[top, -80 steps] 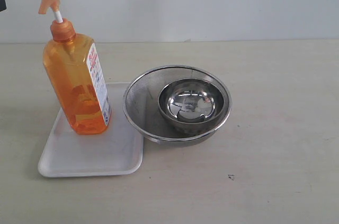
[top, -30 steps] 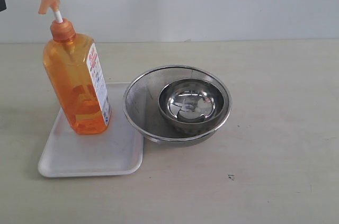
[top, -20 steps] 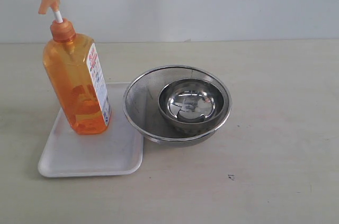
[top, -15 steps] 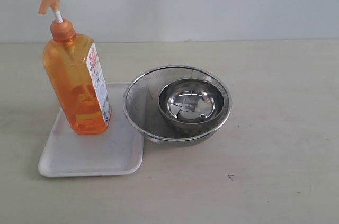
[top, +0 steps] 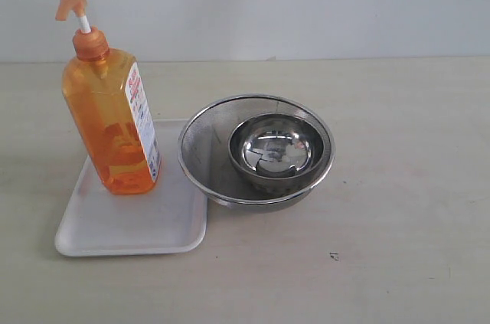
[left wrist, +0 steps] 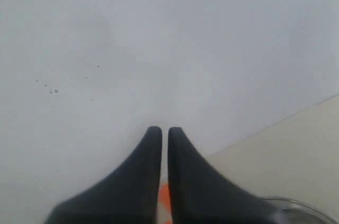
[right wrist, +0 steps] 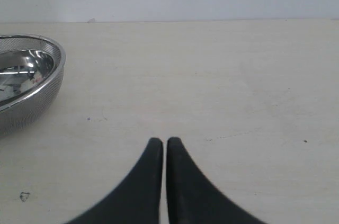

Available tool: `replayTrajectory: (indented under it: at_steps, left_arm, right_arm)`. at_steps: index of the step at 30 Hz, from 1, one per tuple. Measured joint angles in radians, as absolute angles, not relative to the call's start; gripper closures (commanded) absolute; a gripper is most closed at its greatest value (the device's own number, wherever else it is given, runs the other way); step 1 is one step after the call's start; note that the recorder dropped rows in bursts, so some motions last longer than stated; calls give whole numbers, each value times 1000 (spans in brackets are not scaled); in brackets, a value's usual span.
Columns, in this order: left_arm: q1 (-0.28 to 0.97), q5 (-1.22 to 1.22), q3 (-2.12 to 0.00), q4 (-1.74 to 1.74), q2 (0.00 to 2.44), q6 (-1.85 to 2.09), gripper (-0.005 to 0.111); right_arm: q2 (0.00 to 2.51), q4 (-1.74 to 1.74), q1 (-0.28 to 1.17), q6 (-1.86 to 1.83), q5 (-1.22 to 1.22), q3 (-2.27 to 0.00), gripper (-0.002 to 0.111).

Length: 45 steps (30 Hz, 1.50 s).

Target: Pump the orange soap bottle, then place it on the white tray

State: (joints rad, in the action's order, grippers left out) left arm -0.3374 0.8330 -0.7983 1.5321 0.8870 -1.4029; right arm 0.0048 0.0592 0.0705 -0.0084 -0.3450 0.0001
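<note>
The orange soap bottle (top: pixel 113 121) stands upright on the white tray (top: pixel 130 224), its long axis vertical, on the tray's rear part toward the left of the exterior view. Its orange pump head (top: pixel 73 1) sits raised on a white stem, with the nozzle pointing toward the left edge of that view. The white-and-red label (top: pixel 143 121) is on the narrow side facing the bowls. The tray lies flat on a pale table (top: pixel 398 186), and the front half of it is bare. Just beside the tray's right edge sits a round steel mesh strainer (top: pixel 200 157), whose rim appears to reach over the tray's rear right corner. I cannot tell whether the two touch. A smaller polished steel bowl (top: pixel 279 152) rests inside the strainer, toward its right side. To the right of the bowls and in front of them the tabletop lies open, bare but for a small dark mark (top: pixel 334 256). A plain light wall runs along the table's far edge. My left claw (left wrist: pixel 164 131) is pinched to a thin slit and holds nothing; it faces the wall, with a sliver of orange showing between its fingers lower down. My right claw (right wrist: pixel 164 142) is likewise narrowed to a slit and empty, hanging over bare table well apart from the strainer's rim.
</note>
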Motion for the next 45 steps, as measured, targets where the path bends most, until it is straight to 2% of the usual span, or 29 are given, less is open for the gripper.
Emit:
replayTrajectory:
  at_steps: [6, 13, 27, 34, 42, 45]
  left_arm:
    - [-337, 727, -798, 1489, 813, -1396, 102]
    - [-338, 656, -798, 1050, 779, -1022, 102]
    - [-338, 637, -609, 1011, 514, -914, 102]
    - [-338, 648, -387, 922, 354, -917, 102]
    - [-338, 671, -359, 866, 337, -906, 102]
    - [-338, 642, -357, 811, 337, -730, 102]
  right_arm:
    - [5, 59, 70, -8, -345, 0, 108]
    - [5, 59, 70, -8, -351, 0, 108]
    - [5, 59, 70, -8, -353, 0, 108]
    - [5, 59, 70, -8, -353, 0, 108]
    - [5, 59, 70, -8, -353, 0, 108]
    - [5, 59, 70, -8, -353, 0, 108]
